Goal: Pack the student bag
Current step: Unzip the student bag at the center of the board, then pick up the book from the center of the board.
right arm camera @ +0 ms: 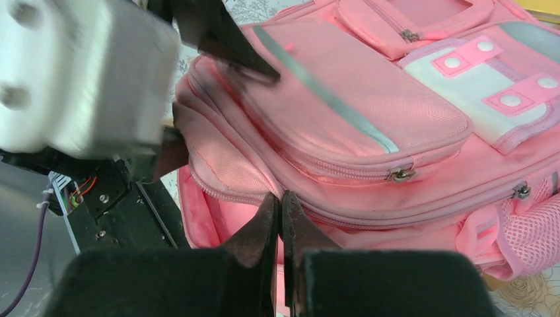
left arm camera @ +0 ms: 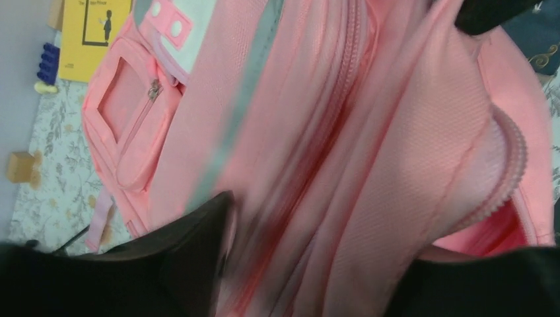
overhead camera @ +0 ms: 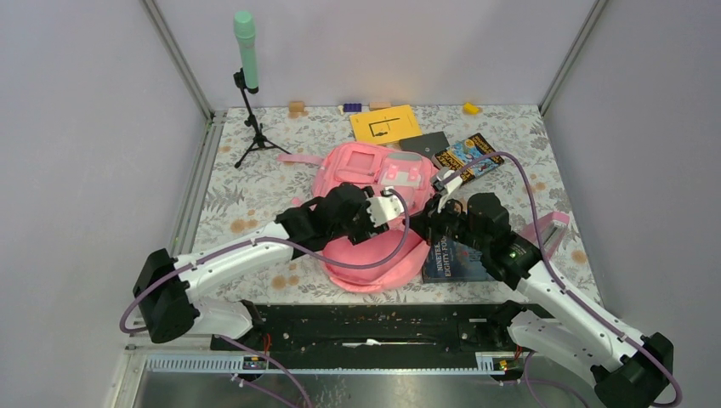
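The student bag, a large pink backpack, lies in the middle of the table with its main zip open toward the arms. Its front pockets face up and the pink lining shows. My left gripper is over the bag's near half. Its jaws stand wide apart, and a blurred fold of the bag's fabric lies between them in the left wrist view. My right gripper is shut at the bag's right side. Its tips rest against the zip edge, and the edge of the bag's fabric is pinched between them.
Behind the bag lie a yellow book, a dark notebook and a colourful book. A blue book and a pink pencil case sit under and beside the right arm. A green microphone on a stand is back left.
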{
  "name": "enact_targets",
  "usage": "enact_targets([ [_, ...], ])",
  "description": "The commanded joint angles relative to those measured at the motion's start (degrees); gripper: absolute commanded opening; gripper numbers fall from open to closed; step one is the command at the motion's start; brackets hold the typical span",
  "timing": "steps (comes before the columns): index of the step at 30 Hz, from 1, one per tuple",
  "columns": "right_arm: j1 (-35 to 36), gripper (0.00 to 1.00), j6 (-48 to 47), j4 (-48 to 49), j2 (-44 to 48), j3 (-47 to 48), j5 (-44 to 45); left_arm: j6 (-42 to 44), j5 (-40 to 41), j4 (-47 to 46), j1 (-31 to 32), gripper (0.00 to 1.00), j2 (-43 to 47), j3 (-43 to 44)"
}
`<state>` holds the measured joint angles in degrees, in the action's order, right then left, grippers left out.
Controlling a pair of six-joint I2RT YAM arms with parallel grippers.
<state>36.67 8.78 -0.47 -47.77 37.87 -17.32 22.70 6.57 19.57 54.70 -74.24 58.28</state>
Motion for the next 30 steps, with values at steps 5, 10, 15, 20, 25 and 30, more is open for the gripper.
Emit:
enact_targets([
  [5,-0.6,0.04,2.2,-2.04,4.2,5.2,9.12,-2.6,7.55,1.7,-0.63,0.0,-1.4,3.5],
  [10,-3.17,0.28,5.61,-6.0,3.89,5.75,14.14,-9.06,14.46,7.64,-0.62,0.0,2.51,2.95],
  [15,-7.83,0.65,12.8,-6.02,2.23,5.74,15.41,-15.63,18.34,13.72,-1.48,0.0,7.14,0.96],
  [20,-12.43,0.81,18.58,-5.84,-0.44,7.0,15.9,-20.13,15.98,16.72,-3.99,0.0,10.93,0.98],
  [25,-18.2,0.82,25.3,-1.08,-3.97,4.47,21.25,-21.91,9.57,15.05,-4.07,0.0,11.26,3.58],
  [30,-21.1,0.82,32.47,8.35,-10.98,2.13,26.46,-21.39,7.12,13.23,-4.47,0.0,8.15,7.96],
])
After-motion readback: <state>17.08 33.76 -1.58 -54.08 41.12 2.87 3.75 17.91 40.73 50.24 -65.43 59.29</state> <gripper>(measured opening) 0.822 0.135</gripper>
